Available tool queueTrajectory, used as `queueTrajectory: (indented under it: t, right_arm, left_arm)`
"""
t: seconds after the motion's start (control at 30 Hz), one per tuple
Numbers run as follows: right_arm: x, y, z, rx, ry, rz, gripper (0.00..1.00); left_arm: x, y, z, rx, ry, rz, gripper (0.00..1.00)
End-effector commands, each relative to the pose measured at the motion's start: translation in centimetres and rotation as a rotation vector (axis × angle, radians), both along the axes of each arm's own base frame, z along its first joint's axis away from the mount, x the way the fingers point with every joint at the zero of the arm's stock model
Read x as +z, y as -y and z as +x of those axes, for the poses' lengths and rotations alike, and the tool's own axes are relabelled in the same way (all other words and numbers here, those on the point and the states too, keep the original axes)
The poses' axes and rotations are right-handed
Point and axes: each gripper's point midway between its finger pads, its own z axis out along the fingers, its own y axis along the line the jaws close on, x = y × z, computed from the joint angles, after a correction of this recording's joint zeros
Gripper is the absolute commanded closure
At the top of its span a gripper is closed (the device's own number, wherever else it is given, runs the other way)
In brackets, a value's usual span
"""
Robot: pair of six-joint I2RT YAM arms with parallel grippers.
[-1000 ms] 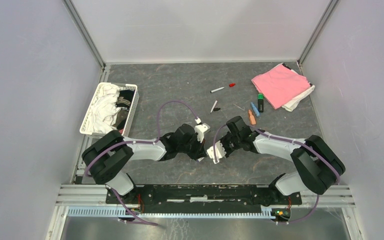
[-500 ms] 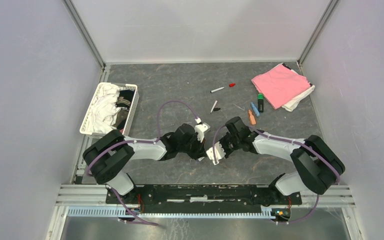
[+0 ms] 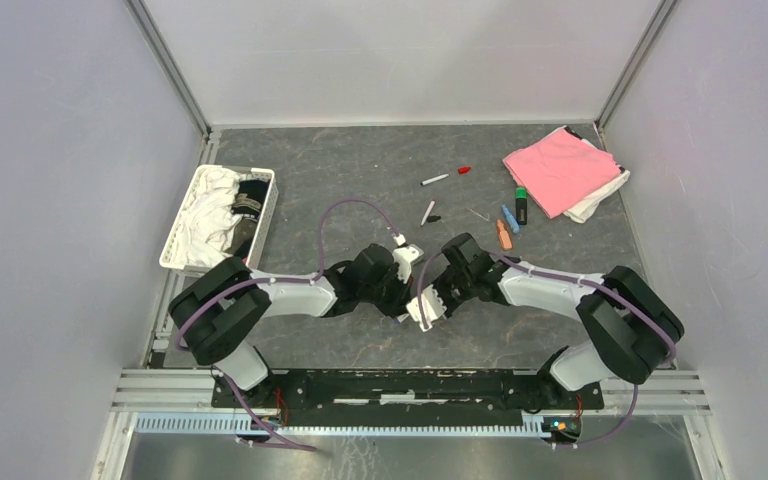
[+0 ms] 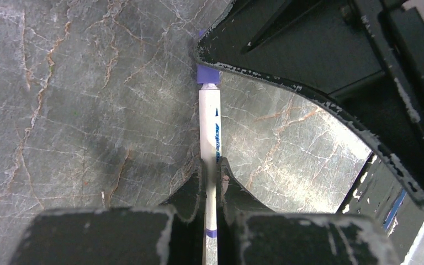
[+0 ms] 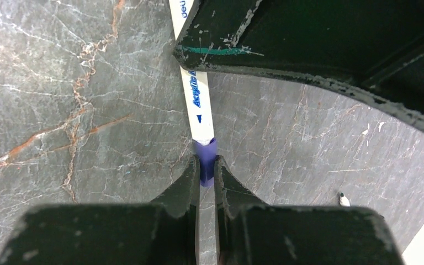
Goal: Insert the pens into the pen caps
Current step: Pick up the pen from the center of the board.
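Table is carrying everything, and the two arms are meeting low over its near middle. Pink cloth is lying at the far right corner, and the thicker markers (orange, blue and a black-and-green one) are lying just beside it.

Left tool is standing narrow and is holding the white pen by the rear part of its barrel. Right tool is pinching the purple cap from both sides. In both wrist views the cap is sitting at the pen's tip, in line with the barrel. Whether it is fully seated I cannot tell.

I am judging the pen to be light, stiff and rather slippery plastic. It is asking for a firm hold on the barrel, not too far from the tip, or it may tilt under the push. The cap is looking tiny and hard, so a squeeze across its closed end is leaving the mouth free.
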Motion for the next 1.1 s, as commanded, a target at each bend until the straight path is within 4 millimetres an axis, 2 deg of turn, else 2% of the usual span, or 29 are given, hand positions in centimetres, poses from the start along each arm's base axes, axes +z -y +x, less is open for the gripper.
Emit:
queueTrajectory:
  t: [0.0, 0.2, 0.4, 0.53, 0.67, 0.73, 0.83, 1.07]
  right_arm:
    - [-0.1, -2.4, -3.2, 0.107, -0.118, 0.043, 1.00]
    - [-0.3, -2.6, -4.9, 0.188, -0.142, 0.001, 1.00]
    - [-0.2, -3.0, -5.1, 0.170, -0.188, 0.008, 1.00]
    - [-0.7, -2.6, -4.9, 0.143, -0.181, -0.006, 1.00]
    - [-0.9, -2.5, -4.8, 0.133, -0.179, -0.011, 1.00]
    - [-1.1, -2.3, -4.7, 0.124, -0.175, -0.012, 1.00]
    - [-1.1, -2.2, -4.6, 0.111, -0.179, -0.004, 1.00]
    - [-1.0, -1.8, -4.5, 0.089, -0.212, 0.029, 1.00]
  left_arm:
    - [1.3, 1.2, 1.4, -0.028, 0.079, -0.016, 0.98]
    - [1.7, 1.0, 1.8, -0.064, 0.131, 0.027, 0.98]
    - [2.9, 0.5, 2.6, -0.094, 0.245, 0.063, 0.98]
    - [3.6, 0.6, 3.0, -0.063, 0.270, 0.028, 0.89]
    - [3.2, 0.8, 3.2, -0.024, 0.248, 0.014, 0.86]
    - [3.1, 0.7, 3.1, 0.005, 0.237, -0.005, 0.82]
    - [3.8, 0.8, 3.2, 0.051, 0.233, -0.056, 0.72]
    - [5.9, 0.0, 3.4, 0.130, 0.252, -0.129, 0.59]
